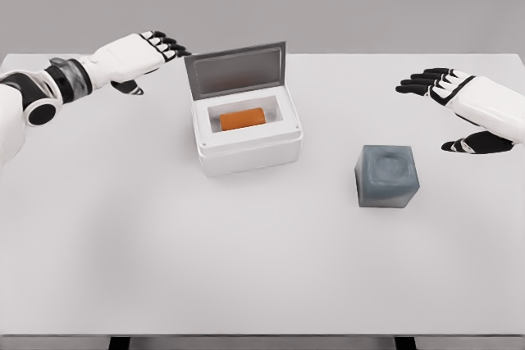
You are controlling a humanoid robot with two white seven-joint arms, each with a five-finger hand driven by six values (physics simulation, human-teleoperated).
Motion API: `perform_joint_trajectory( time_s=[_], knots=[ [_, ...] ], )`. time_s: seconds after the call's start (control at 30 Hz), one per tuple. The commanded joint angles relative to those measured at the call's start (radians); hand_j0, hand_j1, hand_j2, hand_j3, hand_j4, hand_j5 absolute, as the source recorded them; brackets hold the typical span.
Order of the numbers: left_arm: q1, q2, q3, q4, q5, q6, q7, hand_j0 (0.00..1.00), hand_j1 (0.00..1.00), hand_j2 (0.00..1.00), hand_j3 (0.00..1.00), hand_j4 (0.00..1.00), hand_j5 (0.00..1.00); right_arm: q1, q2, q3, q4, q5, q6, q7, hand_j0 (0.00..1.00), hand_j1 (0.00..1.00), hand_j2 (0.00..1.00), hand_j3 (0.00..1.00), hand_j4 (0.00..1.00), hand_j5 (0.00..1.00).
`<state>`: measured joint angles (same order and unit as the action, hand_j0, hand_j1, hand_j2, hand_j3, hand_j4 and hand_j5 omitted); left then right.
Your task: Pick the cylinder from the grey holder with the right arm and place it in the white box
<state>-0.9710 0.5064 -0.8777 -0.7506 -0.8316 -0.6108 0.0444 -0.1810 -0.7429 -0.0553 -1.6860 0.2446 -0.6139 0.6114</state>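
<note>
An orange cylinder (pixel 243 119) lies on its side inside the white box (pixel 246 153), whose grey lid (pixel 236 70) stands open at the back. The grey holder (pixel 386 176), a cube with a round hollow on top, sits right of the box with nothing in it. My right hand (pixel 449 112) hovers at the far right, above and to the right of the holder, fingers spread, holding nothing. My left hand (pixel 152 59) is at the upper left, just left of the lid, fingers extended and empty.
The white table (pixel 246 268) spans the view; its front edge runs along the bottom. A plain grey wall stands behind it.
</note>
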Motion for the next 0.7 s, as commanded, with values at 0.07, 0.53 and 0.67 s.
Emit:
perform_joint_trajectory(
  time_s=[0.07,0.53,0.67],
  knots=[
    [0.002,0.0,-0.009,-0.003,-0.003,0.0,0.0,1.0,1.0,1.0,1.0,1.0,1.0,0.0,-0.001,-0.001,0.002,-0.007,0.003,-0.001,1.0,1.0,1.0,1.0,1.0,1.0],
    [0.018,0.003,-0.017,-0.095,0.0,0.0,0.011,1.0,1.0,1.0,1.0,1.0,1.0,0.003,0.008,-0.004,-0.006,-0.008,0.003,-0.001,1.0,1.0,1.0,1.0,1.0,1.0],
    [0.026,0.003,-0.015,-0.105,0.0,0.0,0.011,1.0,1.0,1.0,1.0,1.0,1.0,0.003,0.008,-0.004,-0.009,-0.008,0.003,-0.001,1.0,1.0,1.0,1.0,1.0,1.0]
  ],
)
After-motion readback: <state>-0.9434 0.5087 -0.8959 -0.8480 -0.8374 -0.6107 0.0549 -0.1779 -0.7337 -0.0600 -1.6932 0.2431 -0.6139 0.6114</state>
